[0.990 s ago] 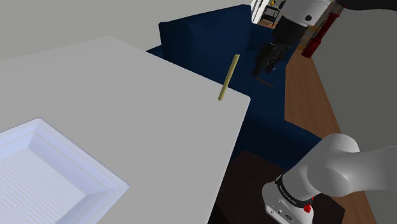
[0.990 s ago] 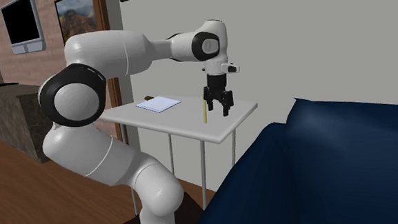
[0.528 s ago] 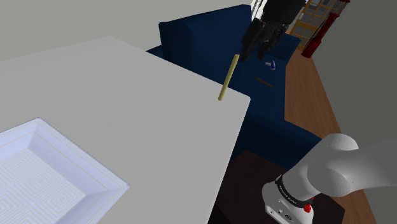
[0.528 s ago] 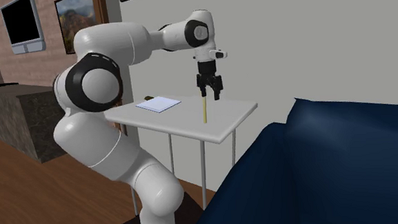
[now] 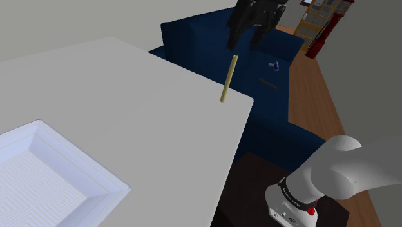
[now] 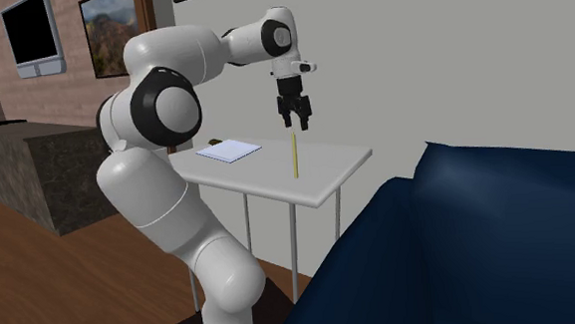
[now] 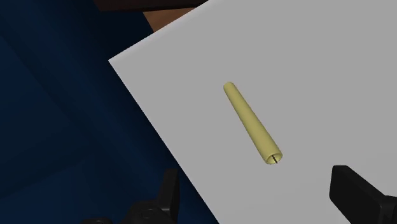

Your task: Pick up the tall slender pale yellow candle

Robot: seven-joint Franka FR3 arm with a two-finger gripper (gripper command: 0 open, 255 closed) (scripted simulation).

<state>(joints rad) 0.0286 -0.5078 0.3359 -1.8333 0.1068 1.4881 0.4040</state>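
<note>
Hand (image 6: 295, 125) above candle (image 6: 294, 156) (upright), fingers apart

Smooth matt candle (image 7: 252, 123) on a matt white table (image 5: 116, 97), wood-plank floor (image 5: 317, 97)

Pale yellow candle (image 5: 229, 78), wht table (image 5: 129, 97), navy sofa (image 5: 200, 39), blk gripper (image 6: 296, 125), wht tray (image 5: 87, 169) w/ line pattern

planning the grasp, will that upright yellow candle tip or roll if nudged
Likely tips easily: the candle stands upright, tall and thin on a small base. Once down, its round shape would probably roll, and it stands near the table edge. It looks straight, so probably stiff.
</note>
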